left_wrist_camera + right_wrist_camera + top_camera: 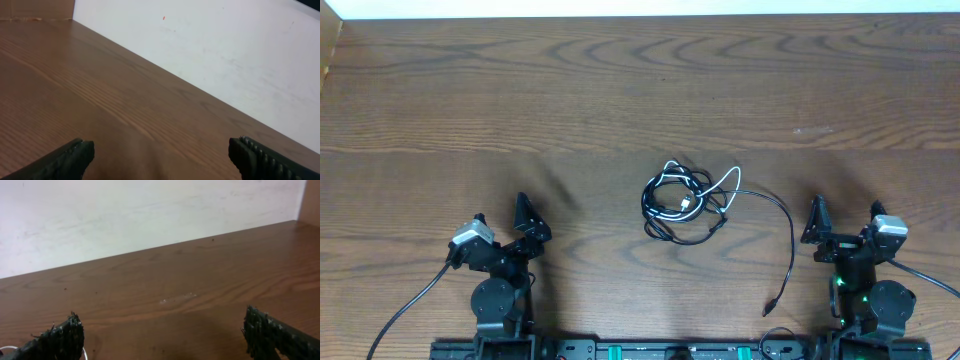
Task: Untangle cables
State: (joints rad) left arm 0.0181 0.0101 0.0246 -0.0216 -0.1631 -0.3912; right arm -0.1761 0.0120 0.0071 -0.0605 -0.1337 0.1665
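The cables lie in a small knot of black loops with one white cord at the middle of the wooden table. One black tail curves out to the right and ends in a plug near the front edge. My left gripper stands open at the front left, well apart from the knot. My right gripper stands open at the front right, just right of the black tail. In the left wrist view the gripper holds nothing. The right wrist view shows its gripper empty too, with a sliver of white cord at the lower left.
A pale wall runs behind the table's far edge. Thick black cords run from the cameras on the grippers out to the sides. A brown board stands at the far left corner.
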